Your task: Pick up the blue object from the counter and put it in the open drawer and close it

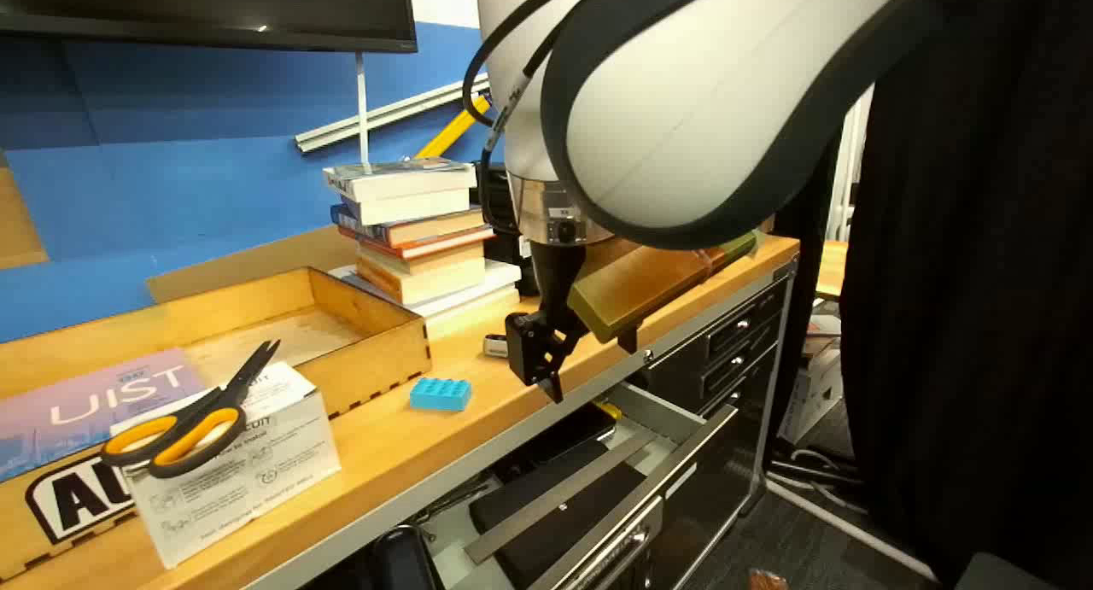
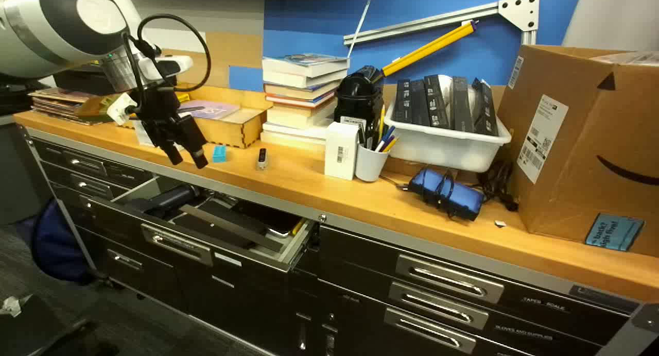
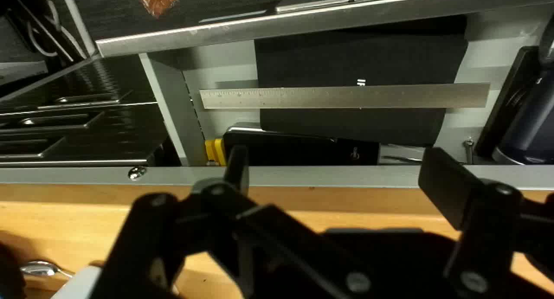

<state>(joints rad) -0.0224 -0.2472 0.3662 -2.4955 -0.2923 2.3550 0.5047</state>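
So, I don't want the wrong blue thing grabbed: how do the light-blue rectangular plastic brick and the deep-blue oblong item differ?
Size: the light-blue rectangular brick is small, while the deep-blue oblong item looks much larger.
Surface: the brick's studded top is bare; black cord wraps the oblong item.
Shade: the brick is paler than the oblong item.
Both lie on the light-wood counter.

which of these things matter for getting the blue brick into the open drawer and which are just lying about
Part of the job:
blue toy building brick
wooden workbench top under it
open drawer
end effector, open

Just lying about:
black-and-orange scissors, on a white printed box
stack of books
metal ruler, inside the drawer
cup of pens
cardboard box
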